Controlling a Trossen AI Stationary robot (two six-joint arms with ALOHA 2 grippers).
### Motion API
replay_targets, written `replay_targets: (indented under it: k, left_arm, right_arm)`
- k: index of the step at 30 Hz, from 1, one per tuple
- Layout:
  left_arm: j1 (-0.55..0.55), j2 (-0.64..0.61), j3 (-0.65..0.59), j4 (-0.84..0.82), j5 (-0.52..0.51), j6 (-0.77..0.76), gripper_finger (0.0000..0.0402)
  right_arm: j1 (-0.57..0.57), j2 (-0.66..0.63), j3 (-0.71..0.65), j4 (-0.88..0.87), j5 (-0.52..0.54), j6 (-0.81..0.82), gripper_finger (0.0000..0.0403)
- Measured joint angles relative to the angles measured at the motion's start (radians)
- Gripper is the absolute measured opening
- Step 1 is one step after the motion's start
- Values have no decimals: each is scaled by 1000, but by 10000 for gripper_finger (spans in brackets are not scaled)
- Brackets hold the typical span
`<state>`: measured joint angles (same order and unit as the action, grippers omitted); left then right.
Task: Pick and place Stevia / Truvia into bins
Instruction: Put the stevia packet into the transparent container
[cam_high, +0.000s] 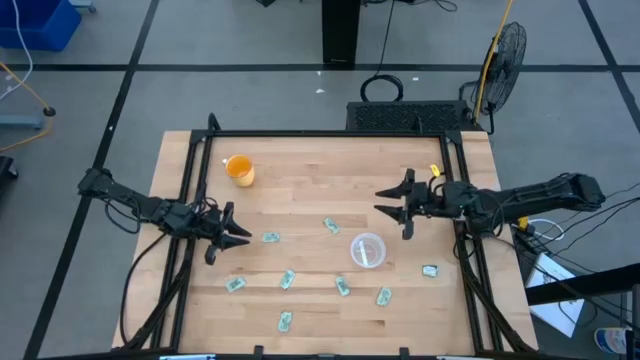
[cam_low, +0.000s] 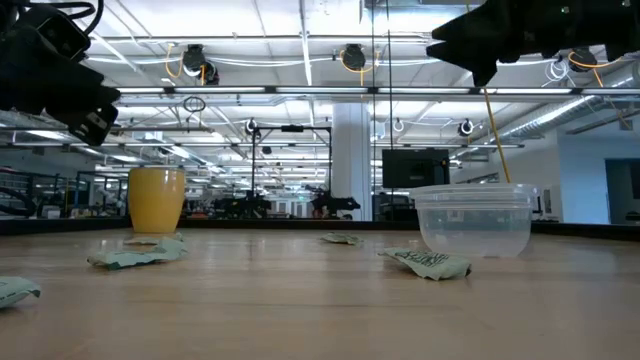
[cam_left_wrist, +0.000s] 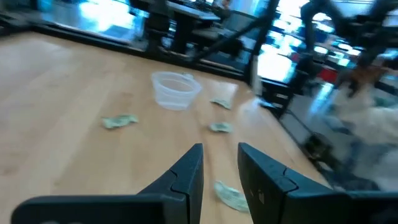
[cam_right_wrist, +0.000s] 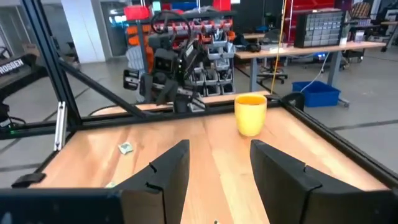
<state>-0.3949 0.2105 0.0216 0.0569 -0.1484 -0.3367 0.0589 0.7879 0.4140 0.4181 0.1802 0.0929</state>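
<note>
Crumpled green-and-white Stevia sachets (cam_high: 287, 279) scattered around the clear cup (cam_high: 367, 250) from 9 to 3 o'clock, pale wooden desk (cam_high: 300, 185), orange cup (cam_high: 240, 170) at 10 o'clock, left end effector (cam_high: 228, 232) and right end effector (cam_high: 398, 203) both parted, empty, bright workshop behind

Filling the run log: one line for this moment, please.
left gripper: open, empty, above table | right gripper: open, empty | Stevia sachets: scattered on table | clear cup: looks empty
</note>
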Motion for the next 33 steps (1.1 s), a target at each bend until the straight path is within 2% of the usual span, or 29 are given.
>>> replay_targets:
  k: [3, 5, 9, 13, 19, 21, 26, 29, 31, 33]
  left_arm:
    - [0, -1, 0, 31, 13, -98, 104]
    - [1, 0, 0, 22, 12, -111, 104]
    - [1, 0, 0, 22, -7, -57, 104]
    - [1, -1, 0, 23, -91, 52, 104]
    - [1, 0, 0, 27, -143, 47, 104]
    - [2, 2, 0, 62, -197, 54, 104]
    - [3, 5, 0, 137, -433, 122, 104]
    - [3, 5, 0, 158, -567, 116, 104]
    - [3, 5, 0, 154, -574, 56, 104]
    - [8, 5, 0, 162, -504, -12, 104]
  right_arm:
    - [0, 0, -36, 87, 0, 0, 164]
    - [0, 1, -62, 151, 0, 0, 164]
    - [0, 0, -104, 269, 0, 0, 164]
    - [0, 0, -148, 349, 1, 0, 164]
    - [1, 1, -209, 404, 0, 0, 164]
    - [1, 1, -221, 420, 1, 0, 164]
    - [0, 1, -225, 426, 6, 0, 164]
    - [0, 0, -225, 430, 60, -2, 164]
    - [0, 0, -225, 424, 114, 4, 164]
    - [0, 1, -225, 423, 167, 20, 164]
